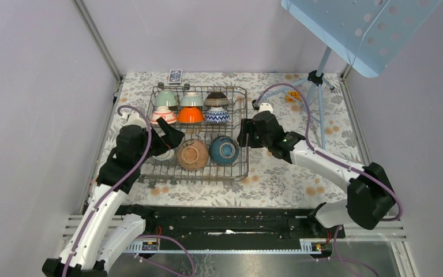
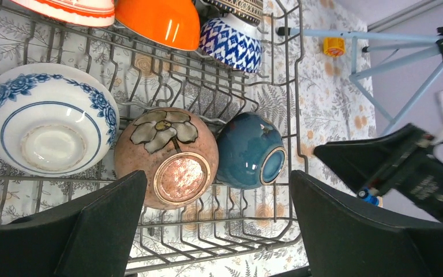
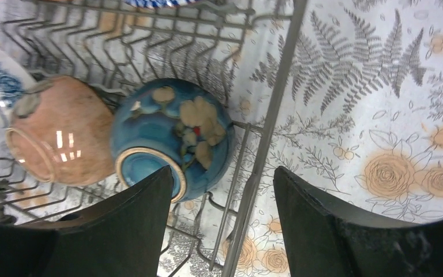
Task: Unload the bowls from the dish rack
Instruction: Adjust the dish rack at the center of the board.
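Note:
The grey wire dish rack holds several bowls. The back row has mint, white-and-red, orange and blue-patterned bowls. The front row has a white bowl with blue flowers, a brown bowl and a blue bowl, all lying tipped over. My left gripper is open and empty above the front row; in the left wrist view the brown bowl and blue bowl lie beyond its fingers. My right gripper is open and empty over the rack's right rim, next to the blue bowl.
A light blue tripod stand stands at the back right under a perforated blue panel. A small orange item lies by the tripod. A small box lies behind the rack. A floral cloth covers the table.

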You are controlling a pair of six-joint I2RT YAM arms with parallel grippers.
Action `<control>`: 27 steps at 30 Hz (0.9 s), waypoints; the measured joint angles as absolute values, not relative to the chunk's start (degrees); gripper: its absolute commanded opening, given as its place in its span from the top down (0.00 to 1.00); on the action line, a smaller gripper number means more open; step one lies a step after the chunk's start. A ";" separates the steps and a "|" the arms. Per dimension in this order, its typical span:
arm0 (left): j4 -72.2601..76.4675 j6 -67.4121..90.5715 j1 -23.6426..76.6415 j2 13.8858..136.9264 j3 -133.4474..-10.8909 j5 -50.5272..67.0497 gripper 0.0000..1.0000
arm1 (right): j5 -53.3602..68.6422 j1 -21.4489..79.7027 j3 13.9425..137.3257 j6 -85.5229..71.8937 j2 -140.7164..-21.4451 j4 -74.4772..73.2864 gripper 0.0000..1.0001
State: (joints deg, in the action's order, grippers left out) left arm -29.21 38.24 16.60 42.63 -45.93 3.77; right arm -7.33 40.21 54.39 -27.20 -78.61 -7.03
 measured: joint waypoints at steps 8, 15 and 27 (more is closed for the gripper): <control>-31.09 40.12 16.60 38.65 -45.54 2.55 0.01 | -7.90 39.90 54.28 -32.27 -84.84 -8.84 0.41; -32.10 40.71 16.60 38.09 -45.32 2.81 0.01 | -6.63 39.90 51.03 -36.67 -84.86 -7.53 0.57; -32.75 42.17 16.60 37.82 -43.64 4.10 0.01 | -4.54 40.21 44.40 -42.87 -83.46 -1.76 0.72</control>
